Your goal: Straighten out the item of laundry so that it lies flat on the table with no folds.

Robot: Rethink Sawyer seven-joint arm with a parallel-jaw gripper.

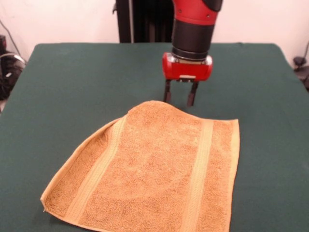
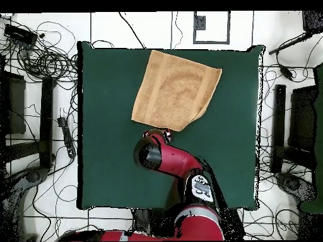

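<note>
The table (image 1: 72, 82) is in both views, covered in dark green cloth, and it is far wider than anything lying on it. On the white floor (image 2: 38, 183) around it, in the overhead view, black cables (image 2: 44, 60) trail and coil.

The red and black arm (image 2: 176, 162) reaches from the robot's base out over the table; in the front view it comes straight down and ends in a red block above the fingers.

The towel (image 1: 159, 169) lies spread on the table, golden-orange, with two ribbed bands running across it, one near each end. Most of it lies flat. Its left far corner in the front view is turned over, so that edge runs in a curve instead of a straight corner, and the far edge rises in a low hump just in front of the gripper.

The gripper (image 1: 180, 99) stands upright at the towel's far edge, its two dark fingers (image 1: 191, 96) fully parted and gripping nothing, their tips down at the cloth beside the hump
</note>
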